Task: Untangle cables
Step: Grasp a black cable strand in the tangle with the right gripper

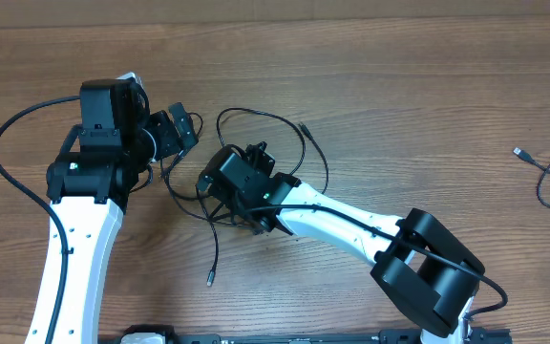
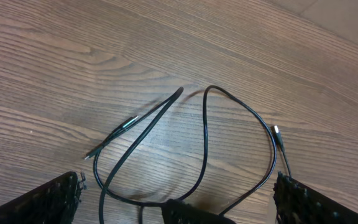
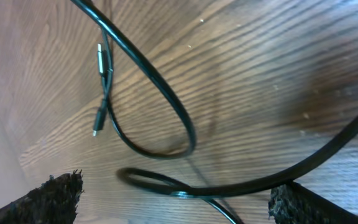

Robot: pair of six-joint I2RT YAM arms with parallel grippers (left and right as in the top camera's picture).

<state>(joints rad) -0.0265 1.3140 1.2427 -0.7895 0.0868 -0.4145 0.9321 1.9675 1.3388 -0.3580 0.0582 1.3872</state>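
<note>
Both sets of jaws stand wide and empty at the cables [image 2: 206,137]: my right gripper [image 1: 222,186] hangs directly over the tangle, my left gripper [image 1: 181,129] just beside it, on its left.

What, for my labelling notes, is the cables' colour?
The cables are black; clearest in the left wrist view.

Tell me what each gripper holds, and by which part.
Nothing is held. The left gripper and right gripper both have fingers spread wide, with the cables lying loose between them.
</note>
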